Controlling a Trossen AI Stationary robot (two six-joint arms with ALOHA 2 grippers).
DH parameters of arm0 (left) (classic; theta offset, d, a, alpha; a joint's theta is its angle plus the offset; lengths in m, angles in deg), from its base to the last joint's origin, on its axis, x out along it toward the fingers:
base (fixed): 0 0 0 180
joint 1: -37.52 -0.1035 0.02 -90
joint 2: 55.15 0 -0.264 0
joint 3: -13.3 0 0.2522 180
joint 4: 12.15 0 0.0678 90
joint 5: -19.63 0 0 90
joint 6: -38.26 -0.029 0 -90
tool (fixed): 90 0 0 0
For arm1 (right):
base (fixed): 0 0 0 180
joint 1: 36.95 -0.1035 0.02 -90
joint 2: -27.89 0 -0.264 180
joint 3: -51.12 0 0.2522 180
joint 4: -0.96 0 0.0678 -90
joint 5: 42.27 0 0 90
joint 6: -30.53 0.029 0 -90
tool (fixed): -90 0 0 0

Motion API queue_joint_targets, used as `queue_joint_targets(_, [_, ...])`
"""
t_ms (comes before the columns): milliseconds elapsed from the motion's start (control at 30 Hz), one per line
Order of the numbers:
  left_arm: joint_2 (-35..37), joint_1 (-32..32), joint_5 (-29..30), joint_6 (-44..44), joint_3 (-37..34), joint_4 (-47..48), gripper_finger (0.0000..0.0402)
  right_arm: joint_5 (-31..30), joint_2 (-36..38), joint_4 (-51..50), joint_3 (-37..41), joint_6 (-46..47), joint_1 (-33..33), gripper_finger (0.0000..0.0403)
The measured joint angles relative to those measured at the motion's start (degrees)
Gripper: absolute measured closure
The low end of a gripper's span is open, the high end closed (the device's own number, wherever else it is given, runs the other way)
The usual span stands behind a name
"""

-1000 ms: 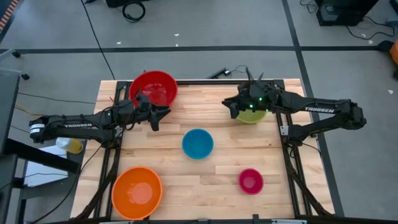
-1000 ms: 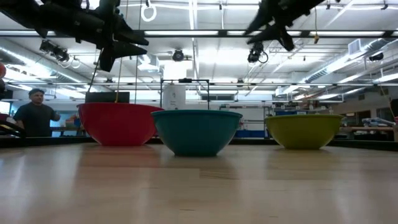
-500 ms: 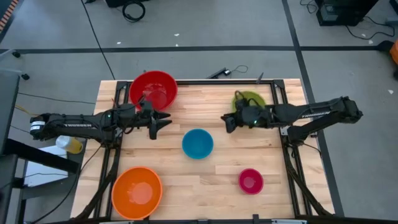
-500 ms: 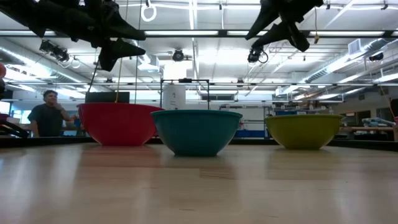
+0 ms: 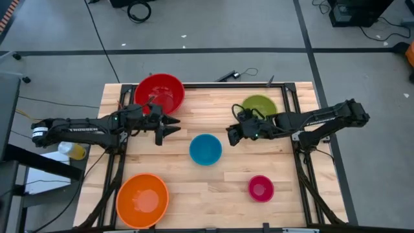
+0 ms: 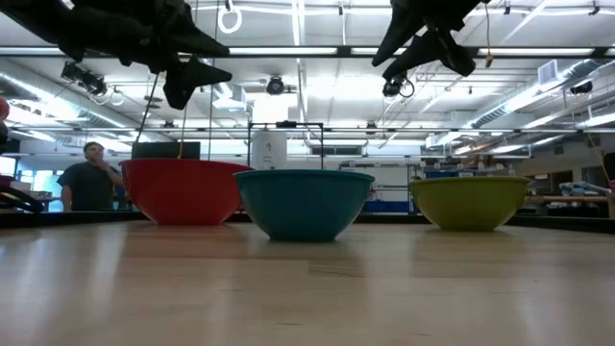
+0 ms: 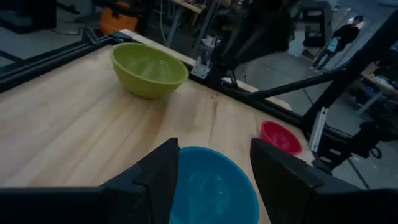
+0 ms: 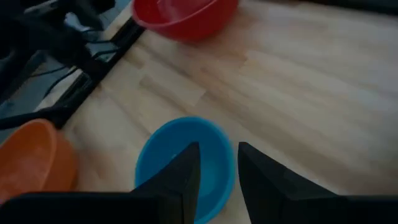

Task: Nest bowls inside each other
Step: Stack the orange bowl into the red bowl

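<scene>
All five bowls stand upright on their bases on the wooden table. The red bowl (image 5: 159,92) is far left, the olive green bowl (image 5: 259,107) far right, the blue bowl (image 5: 206,149) in the middle, the orange bowl (image 5: 142,200) near left and the magenta bowl (image 5: 261,188) near right. My left gripper (image 5: 173,125) hovers open between the red and blue bowls, and its wrist view looks over the blue bowl (image 7: 211,190). My right gripper (image 5: 231,136) hangs open above the table just right of the blue bowl (image 8: 183,158), holding nothing.
Black frame rails (image 5: 291,97) run along the table's sides and far edge. A person (image 6: 91,181) stands in the room beyond the table. Bare wood lies between the blue bowl and the near edge.
My right gripper has swung away from above the green bowl toward the table's middle and near side, sinking a little, and now hangs beside the blue bowl. My left gripper has stayed in place, turned slightly and opened wider. No bowl has moved.
</scene>
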Motion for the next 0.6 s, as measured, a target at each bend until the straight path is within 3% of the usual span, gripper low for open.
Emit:
queue_joint_targets(133, [-2.1, 0.0, 0.0, -3.5, 3.2, -0.1, 0.02, 0.6, 0.1, -1.2, -0.3, -3.5, 4.6, 0.0288])
queue_joint_targets(367, [-6.5, -0.5, 3.3, -7.0, 7.7, 0.1, 0.02, 9.6, -1.3, -3.2, 0.0, -11.6, 16.1, 0.0286])
queue_joint_targets(600, [-10.2, -5.4, 4.9, -7.0, 12.4, 0.2, 0.02, 17.9, -7.1, 2.2, 0.0, -20.6, 26.2, 0.0286])
